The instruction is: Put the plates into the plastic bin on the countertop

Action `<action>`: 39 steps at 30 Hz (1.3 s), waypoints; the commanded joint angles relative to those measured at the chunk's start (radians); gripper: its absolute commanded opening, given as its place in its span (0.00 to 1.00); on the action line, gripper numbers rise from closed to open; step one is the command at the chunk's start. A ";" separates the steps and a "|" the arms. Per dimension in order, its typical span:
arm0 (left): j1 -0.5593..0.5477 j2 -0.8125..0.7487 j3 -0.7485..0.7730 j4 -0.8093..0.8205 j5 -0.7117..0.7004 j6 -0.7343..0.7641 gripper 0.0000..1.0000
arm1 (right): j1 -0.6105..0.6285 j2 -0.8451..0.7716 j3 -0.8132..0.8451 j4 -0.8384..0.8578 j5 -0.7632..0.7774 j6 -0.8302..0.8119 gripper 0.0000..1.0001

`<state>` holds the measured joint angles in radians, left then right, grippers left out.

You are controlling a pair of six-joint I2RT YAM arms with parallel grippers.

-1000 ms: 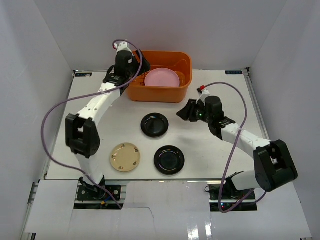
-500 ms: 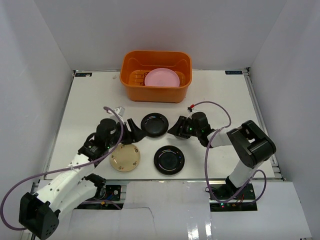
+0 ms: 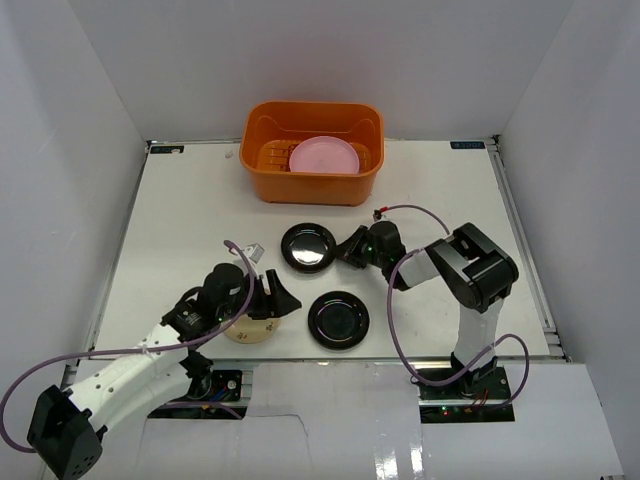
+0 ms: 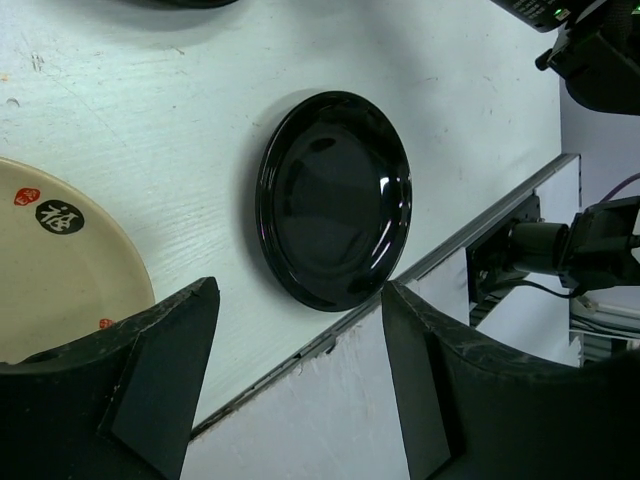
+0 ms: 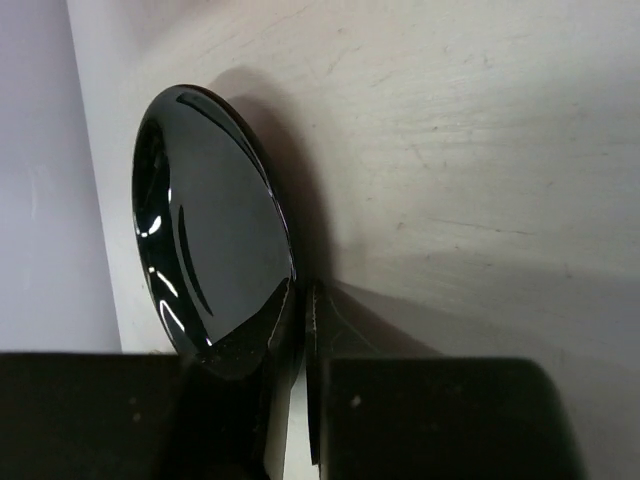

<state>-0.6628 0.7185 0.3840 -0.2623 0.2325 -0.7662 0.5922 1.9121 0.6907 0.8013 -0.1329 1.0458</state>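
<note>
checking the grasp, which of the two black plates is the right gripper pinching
The black plate nearer the orange bin; bin. The right gripper is shut on its rim. The other black plate, nearer the front, lies untouched.

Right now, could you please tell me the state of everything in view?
Orange bin: holds pink plate.
Far black plate: on countertop, rim pinched.
Near black plate: on countertop, untouched.
Tan plate: on countertop, not gripped.
Left fingers: open, empty.
Right fingers: shut on far black plate's rim.
</note>
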 commanded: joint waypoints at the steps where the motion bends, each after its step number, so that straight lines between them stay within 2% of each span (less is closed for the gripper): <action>1: -0.020 0.016 -0.016 0.012 -0.048 0.038 0.77 | 0.004 -0.065 -0.019 0.006 0.095 0.013 0.08; 5: -0.027 0.047 -0.016 0.032 -0.078 0.073 0.77 | 0.004 -0.283 -0.056 -0.092 0.105 -0.120 0.08; 6: -0.029 0.055 -0.017 0.041 -0.079 0.076 0.77 | 0.006 -0.386 -0.051 -0.131 0.110 -0.154 0.08; 8: -0.034 0.074 -0.028 0.090 -0.071 0.076 0.77 | 0.004 -0.485 -0.034 -0.236 0.115 -0.240 0.08; 10: -0.043 0.097 -0.033 0.116 -0.076 0.080 0.77 | 0.004 -0.597 0.013 -0.313 0.125 -0.285 0.08; 13: -0.055 0.163 -0.030 0.164 -0.081 0.094 0.77 | -0.006 -0.637 0.143 -0.375 0.171 -0.368 0.08; 18: -0.087 0.254 0.022 0.190 -0.126 0.122 0.78 | -0.078 -0.446 0.419 -0.442 0.174 -0.475 0.08; 20: -0.092 0.278 0.035 0.195 -0.142 0.137 0.78 | -0.095 -0.356 0.608 -0.512 0.187 -0.509 0.08; 21: -0.093 0.304 0.047 0.198 -0.145 0.139 0.78 | -0.109 -0.256 0.678 -0.540 0.187 -0.547 0.08; 22: -0.098 0.318 0.052 0.213 -0.147 0.142 0.78 | -0.115 -0.207 0.820 -0.569 0.193 -0.562 0.08; 24: -0.104 0.366 0.065 0.231 -0.139 0.146 0.78 | -0.129 -0.055 0.955 -0.646 0.196 -0.592 0.08; 29: -0.144 0.470 0.138 0.252 -0.130 0.174 0.79 | -0.153 0.181 1.286 -0.738 0.199 -0.613 0.08; 32: -0.156 0.525 0.173 0.250 -0.140 0.202 0.79 | -0.160 0.318 1.400 -0.781 0.196 -0.612 0.08; 39: -0.170 0.622 0.199 0.250 -0.147 0.225 0.80 | -0.160 0.429 1.474 -0.800 0.148 -0.590 0.08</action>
<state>-0.8249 1.3254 0.5552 -0.0212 0.0994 -0.5678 0.4316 2.3550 2.0853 -0.0303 0.0383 0.4595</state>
